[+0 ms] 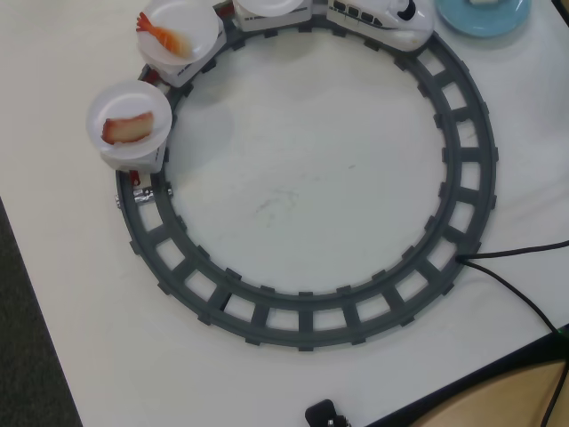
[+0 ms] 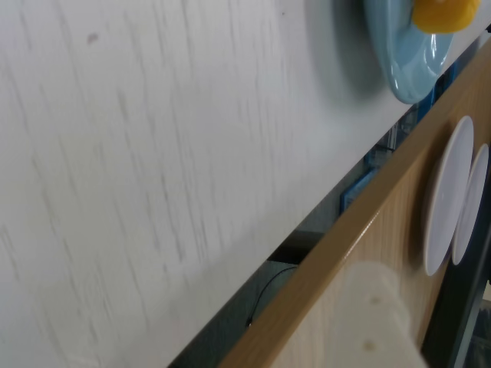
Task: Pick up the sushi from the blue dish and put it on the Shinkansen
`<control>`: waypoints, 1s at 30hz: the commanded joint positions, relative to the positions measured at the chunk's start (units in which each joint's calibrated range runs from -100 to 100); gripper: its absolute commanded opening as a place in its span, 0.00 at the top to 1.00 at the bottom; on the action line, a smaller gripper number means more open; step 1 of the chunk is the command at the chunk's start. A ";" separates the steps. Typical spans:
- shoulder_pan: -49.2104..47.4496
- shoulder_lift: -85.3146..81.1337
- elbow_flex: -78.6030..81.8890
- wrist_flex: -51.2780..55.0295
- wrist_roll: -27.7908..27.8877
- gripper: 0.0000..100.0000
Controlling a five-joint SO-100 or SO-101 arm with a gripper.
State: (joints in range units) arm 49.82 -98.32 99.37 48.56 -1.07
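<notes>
One blurred pale gripper finger fills the wrist view's lower right; its opening cannot be judged. Open white tabletop spreads leftward. The yellow-topped toy sushi lies on the round light-blue dish, well apart, near the table edge, beside the white toy Shinkansen.

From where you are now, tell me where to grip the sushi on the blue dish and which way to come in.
Grip the sushi across its narrow width, fingers on its long sides, coming down from above. It is oblong, and the blue dish has a raised rim that would probably block a low sideways approach. Only part of the piece shows in either view, so settle the angle once closer.
</notes>
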 commanded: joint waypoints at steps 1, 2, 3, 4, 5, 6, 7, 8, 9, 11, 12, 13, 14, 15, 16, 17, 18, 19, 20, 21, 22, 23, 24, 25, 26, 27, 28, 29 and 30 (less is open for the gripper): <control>0.00 -0.52 -0.09 0.10 0.29 0.75; 0.00 -0.52 -0.09 0.10 0.29 0.75; 0.00 -0.52 -0.09 0.10 0.29 0.75; 0.00 -0.52 -0.09 0.10 0.29 0.75; 0.00 -0.52 -0.09 0.10 0.29 0.75; 0.00 -0.52 -0.09 0.10 0.29 0.75; 0.00 -0.52 -0.09 0.10 0.29 0.75; 0.00 -0.52 -0.09 0.10 0.29 0.75; 0.00 -0.52 -0.09 0.10 0.29 0.75; 0.00 -0.52 -0.09 0.10 0.29 0.75; 0.00 -0.52 -0.09 0.10 0.29 0.75; 0.00 -0.52 -0.09 0.10 0.29 0.75; 0.00 -0.52 -0.09 0.10 0.29 0.75; 0.00 -0.52 -0.09 0.10 0.29 0.75; 0.00 -0.52 -0.09 0.10 0.23 0.75; 0.00 -0.52 -0.18 0.10 0.23 0.75; 0.35 -0.52 -0.18 0.10 0.29 0.74; 0.53 -0.52 -0.27 0.10 0.29 0.74; 0.53 -0.52 -0.63 0.10 0.29 0.74; 0.53 -0.52 -1.25 0.18 0.29 0.74; 0.62 -0.35 -2.15 0.18 0.29 0.74; 0.62 0.07 -3.14 0.18 0.29 0.74; 0.71 0.40 -4.76 0.18 0.29 0.74; 0.62 0.74 -6.55 0.61 0.29 0.74; 0.44 1.41 -8.08 0.78 0.29 0.74; 0.00 2.57 -9.78 0.69 0.29 0.74; -0.09 4.16 -11.67 0.95 0.29 0.74; -0.44 6.25 -13.46 0.95 0.29 0.74; -1.06 8.92 -15.62 0.95 0.29 0.74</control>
State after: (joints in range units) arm 50.06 -93.94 90.90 49.43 -1.07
